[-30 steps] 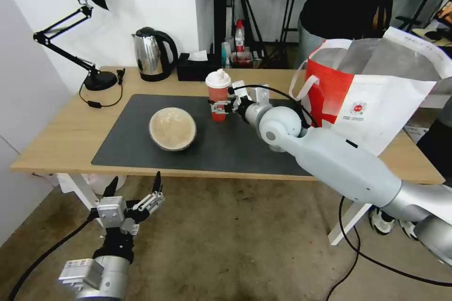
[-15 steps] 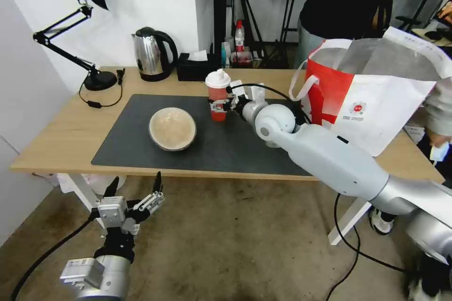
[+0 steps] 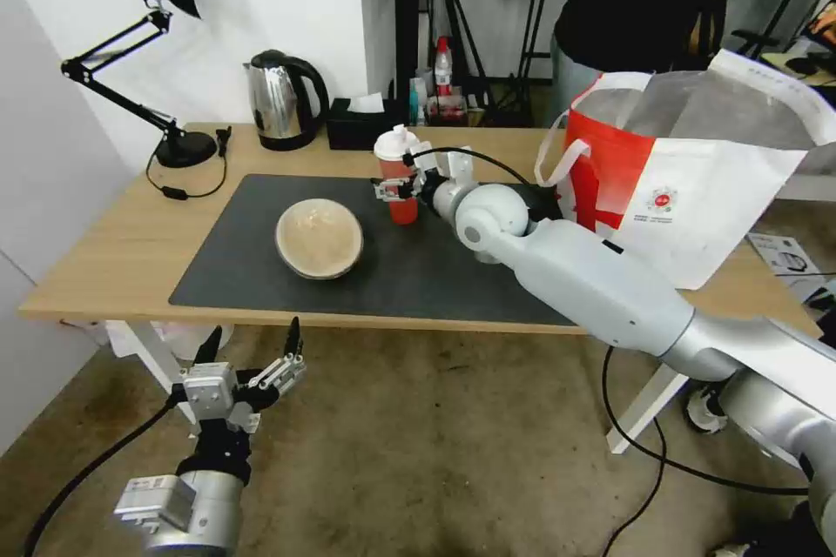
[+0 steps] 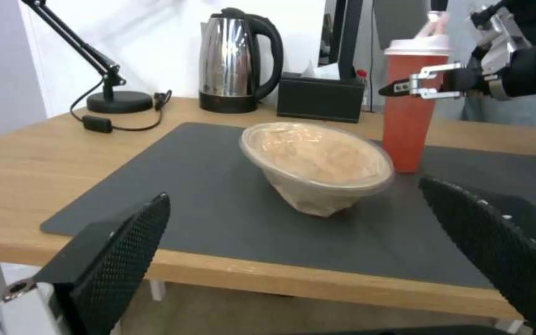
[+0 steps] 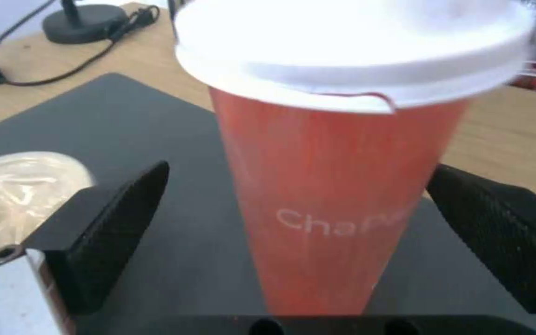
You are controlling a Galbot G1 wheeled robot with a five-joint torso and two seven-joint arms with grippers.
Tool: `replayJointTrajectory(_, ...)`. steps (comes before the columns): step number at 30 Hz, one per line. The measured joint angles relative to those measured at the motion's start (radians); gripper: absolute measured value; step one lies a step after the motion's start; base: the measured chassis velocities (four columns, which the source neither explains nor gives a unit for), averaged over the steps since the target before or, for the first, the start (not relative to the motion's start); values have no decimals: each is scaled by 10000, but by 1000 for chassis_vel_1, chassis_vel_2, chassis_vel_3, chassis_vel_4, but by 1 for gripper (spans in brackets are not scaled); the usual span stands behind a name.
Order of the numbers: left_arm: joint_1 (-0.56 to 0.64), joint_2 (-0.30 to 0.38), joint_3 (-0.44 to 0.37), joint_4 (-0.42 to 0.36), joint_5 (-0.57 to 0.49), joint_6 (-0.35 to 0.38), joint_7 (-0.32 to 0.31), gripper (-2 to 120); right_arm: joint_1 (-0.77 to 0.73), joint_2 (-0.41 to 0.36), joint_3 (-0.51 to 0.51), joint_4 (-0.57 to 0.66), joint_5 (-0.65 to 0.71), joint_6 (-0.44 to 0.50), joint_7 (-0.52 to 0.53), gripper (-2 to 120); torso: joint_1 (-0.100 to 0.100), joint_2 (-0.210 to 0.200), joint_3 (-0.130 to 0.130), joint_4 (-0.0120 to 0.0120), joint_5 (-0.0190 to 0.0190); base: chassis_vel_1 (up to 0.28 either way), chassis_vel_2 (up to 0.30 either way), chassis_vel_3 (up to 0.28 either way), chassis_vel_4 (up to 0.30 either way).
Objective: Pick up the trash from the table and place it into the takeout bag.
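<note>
Right tool (image 3: 394,188) sat around the red cup (image 3: 398,177) on the dark mat (image 3: 261,252) of the desk (image 3: 113,252), fingers (image 5: 103,228) spread on both sides of the cup wall and not yet touching it, so released, nothing gripped. The cup stood upright with its white lid (image 5: 355,51) on. Risk: the cup is tall with a narrow base, so one finger touching first could push it over or slide it; a grip up near the lid might pop the lid and spill whatever is left inside, contents not visible. The beige bowl (image 3: 319,237) lay tilted on the mat just beside the cup, covered by clear film, looked empty. The bag (image 3: 697,191) stood open at the right end of the desk, silvery lining showing, inside hidden. Left tool (image 3: 248,365) hung parked in front of the desk edge, fingers apart, empty.
</note>
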Motion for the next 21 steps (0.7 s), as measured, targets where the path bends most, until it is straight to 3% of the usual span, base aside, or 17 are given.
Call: replayJointTrajectory(21, -40, 10, -56, 68, -191, -30, -27, 100, -72, 456, 15, -1210, -265, 301, -506, 98, 1, 0, 0, -1, 0, 0, 0, 0, 0)
